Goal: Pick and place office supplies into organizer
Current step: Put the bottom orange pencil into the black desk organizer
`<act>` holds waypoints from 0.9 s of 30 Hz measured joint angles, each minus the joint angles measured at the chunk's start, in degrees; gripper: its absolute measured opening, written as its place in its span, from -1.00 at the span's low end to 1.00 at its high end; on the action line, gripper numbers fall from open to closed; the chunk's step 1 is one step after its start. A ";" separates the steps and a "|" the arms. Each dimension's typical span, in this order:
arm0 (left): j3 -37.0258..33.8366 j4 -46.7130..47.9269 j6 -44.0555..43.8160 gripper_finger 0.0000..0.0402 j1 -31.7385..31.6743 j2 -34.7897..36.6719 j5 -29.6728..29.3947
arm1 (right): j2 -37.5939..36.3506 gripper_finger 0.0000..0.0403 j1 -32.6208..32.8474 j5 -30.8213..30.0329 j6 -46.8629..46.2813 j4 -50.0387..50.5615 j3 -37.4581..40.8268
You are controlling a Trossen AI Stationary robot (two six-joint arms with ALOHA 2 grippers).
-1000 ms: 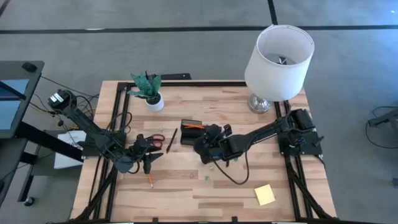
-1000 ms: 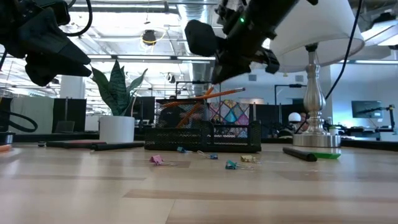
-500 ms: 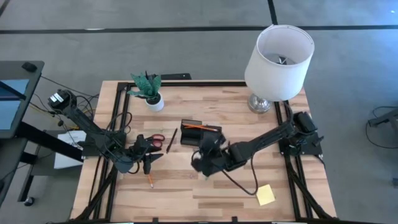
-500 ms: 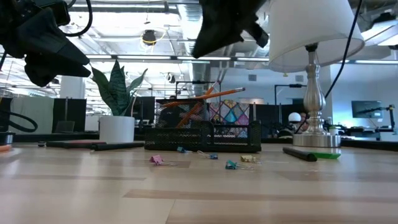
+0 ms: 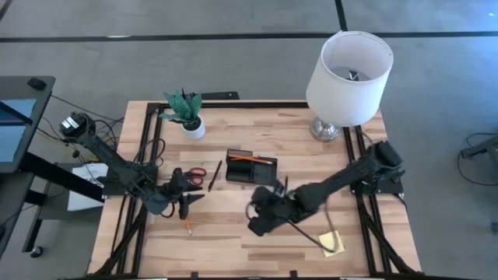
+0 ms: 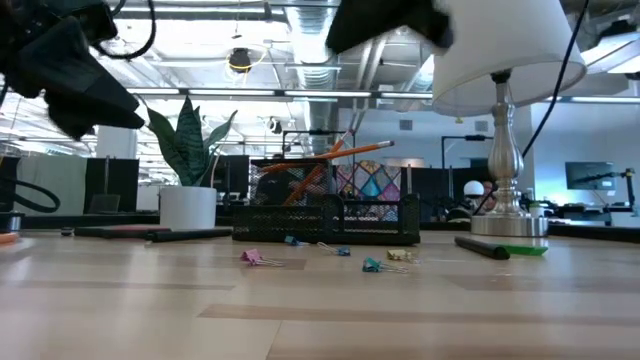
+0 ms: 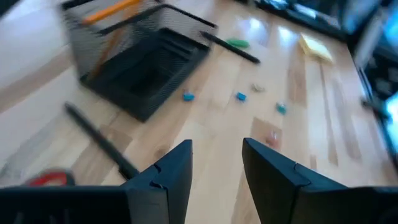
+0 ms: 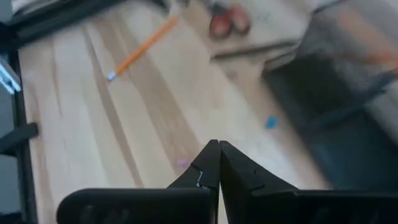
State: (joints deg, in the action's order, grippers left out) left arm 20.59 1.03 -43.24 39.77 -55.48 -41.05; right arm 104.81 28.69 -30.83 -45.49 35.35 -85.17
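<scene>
Black mesh organizer tray (image 5: 250, 168) holds an orange pencil (image 5: 240, 158) — right gripper (image 5: 258, 223) pinched together in front of it, left gripper (image 5: 185, 200) apart, empty, beside it.

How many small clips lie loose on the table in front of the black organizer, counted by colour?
Blue or teal clips: 3
Pink clip: 1
Pale gold clip: 1
Total: 5

bare wood front-left, clips (image 6: 372, 264) scattered before organizer (image 5: 250, 167), lamp (image 5: 346, 70) back-right
</scene>
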 joint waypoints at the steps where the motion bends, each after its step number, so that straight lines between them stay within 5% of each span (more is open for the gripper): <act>1: -0.01 -2.78 4.24 -0.32 -0.49 -0.02 1.88 | -1.73 -1.00 1.65 -2.83 -0.32 2.81 0.00; 6: 3.73 -19.02 29.99 -0.32 -4.46 -0.02 9.62 | -8.52 -1.00 11.36 -22.28 -12.51 15.24 0.00; 11: 17.93 -4.20 43.87 -0.32 -12.00 -3.68 11.82 | -8.77 -1.00 19.25 -35.33 -19.08 22.92 0.02; 15: 29.97 7.02 48.13 -0.32 -19.59 -12.84 15.92 | -5.42 -1.00 22.32 -36.07 -22.29 23.15 0.24; 21: 44.85 15.41 53.52 -0.31 -29.26 -28.86 29.93 | 0.46 -1.00 23.03 -35.78 -26.69 23.08 0.26; 27: 56.87 21.35 60.53 -0.22 -34.18 -38.95 32.87 | 0.50 -1.00 24.10 -30.75 -33.56 27.00 0.28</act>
State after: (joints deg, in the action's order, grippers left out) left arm 77.46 22.38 17.29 5.58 -94.44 -8.18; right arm 105.31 52.79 -61.57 -79.05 62.35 -84.89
